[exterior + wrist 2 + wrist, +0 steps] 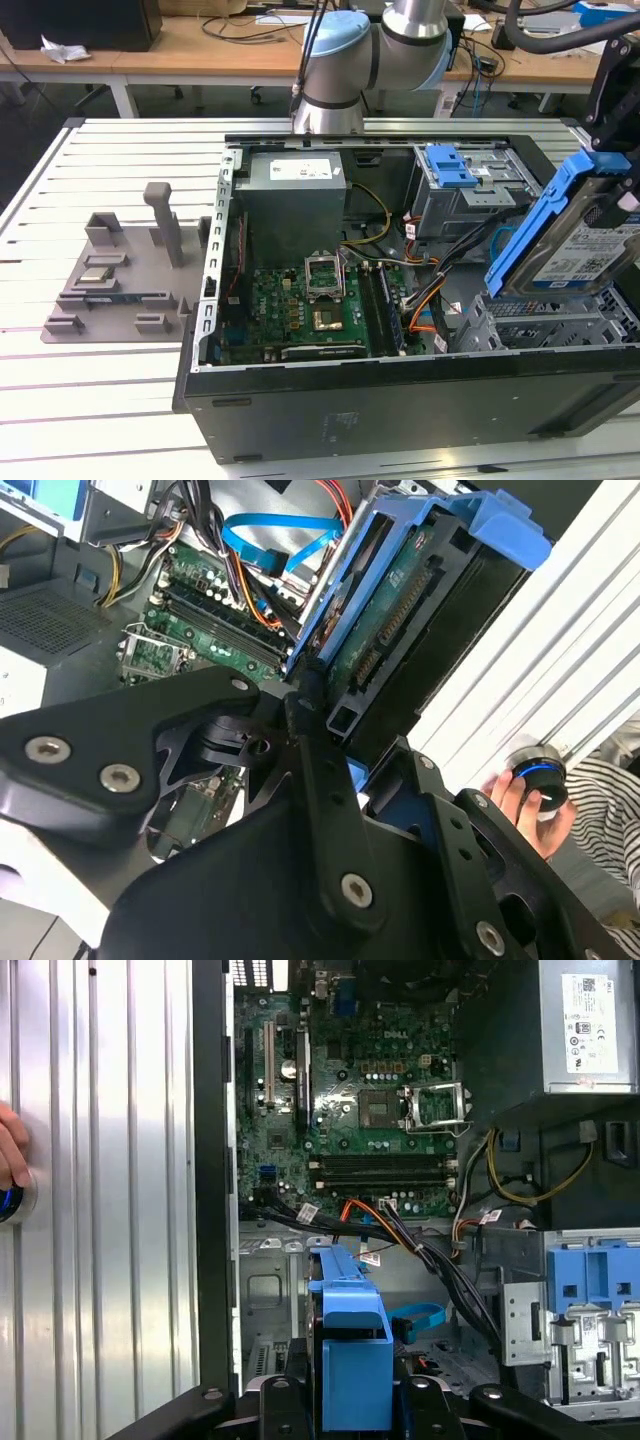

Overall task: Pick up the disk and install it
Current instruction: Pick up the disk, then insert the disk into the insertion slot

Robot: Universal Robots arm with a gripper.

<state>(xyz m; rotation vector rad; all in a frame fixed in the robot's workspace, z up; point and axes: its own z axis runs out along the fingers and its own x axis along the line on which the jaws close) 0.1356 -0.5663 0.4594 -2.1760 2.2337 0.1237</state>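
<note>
1. Fingers first: in the second wrist view the black fingers [310,740] are closed in on one end of the disk, with blue rail showing between them. The gripper [350,1400] is pinching it, not spread, and nothing else is holding that drive up.

2. So the disk [578,245] is in the grip and off the table, hanging over the corner of the open computer case [300,405] at the exterior view's right.

3. Here's the relation that matters. The disk's long axis runs away from the fingers at a steep tilt. The high end is at the gripper and the low end points down toward the metal drive cage [545,325] just beneath it. The label faces outward and a blue rail shows along one long edge.

4. The low edge sits right at the top of the cage. From here I can't tell whether it touches or clears it. My read: it is lined up over the cage but not seated, so the install isn't done.

5. Moving outward, the motherboard [300,310] lies in the floor of the case, with the grey power supply [295,190] behind it. A bay with a blue latch [450,165] stands beside that, well apart from the disk.

6. Off the case, a person's hand [520,800] rests on a small blue-ringed knob on the slatted table [100,400].
</note>
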